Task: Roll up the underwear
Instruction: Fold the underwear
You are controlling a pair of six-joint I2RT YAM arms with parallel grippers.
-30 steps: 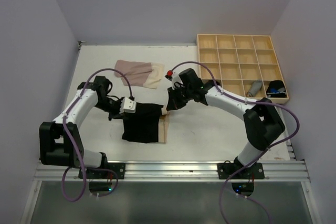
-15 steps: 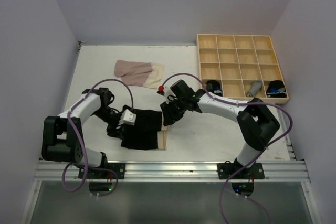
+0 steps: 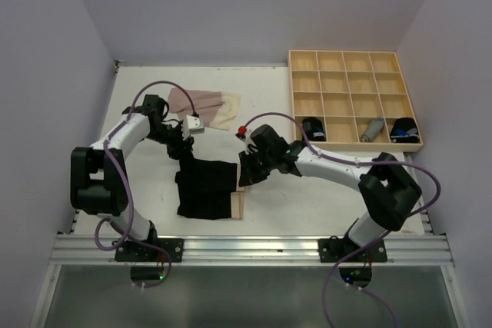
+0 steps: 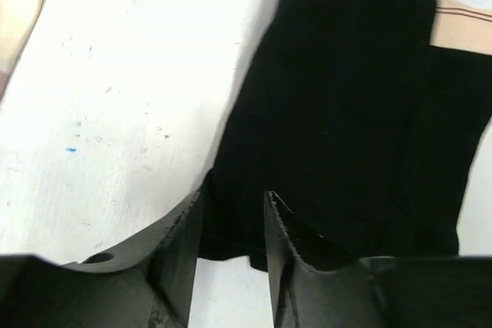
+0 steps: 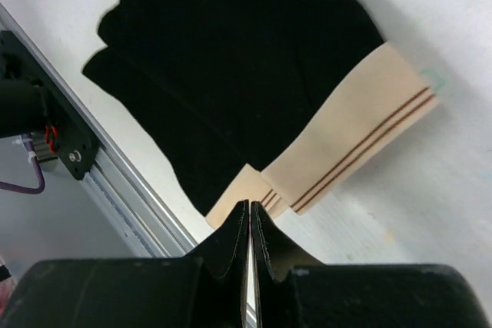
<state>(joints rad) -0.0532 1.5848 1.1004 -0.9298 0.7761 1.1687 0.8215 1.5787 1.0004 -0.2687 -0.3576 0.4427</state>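
Note:
Flat on the table lies the black underwear [image 3: 206,188], its beige striped waistband [image 5: 346,144] at the right edge. My left gripper [image 3: 183,151] hovers at its far left corner. In the left wrist view the left gripper [image 4: 231,205] is open, the black cloth [image 4: 346,113] lying under and beyond the fingertips with nothing pinched. My right gripper [image 3: 244,173] is at the waistband. In the right wrist view the right gripper [image 5: 250,207] is shut, tips just over the band's folded corner, no cloth seen between them. A pale beige-pink underwear [image 3: 204,105] lies flat farther back.
A light wooden tray [image 3: 354,74] of square compartments stands at the back right, with a black roll [image 3: 313,128], a grey roll [image 3: 373,129] and a dark roll [image 3: 403,129] in its near row. The metal rail [image 5: 115,174] runs along the table's near edge.
The left gripper opened and swung from the garment's left side to its far left corner. The right gripper opened, came nearer to the waistband and shut again.

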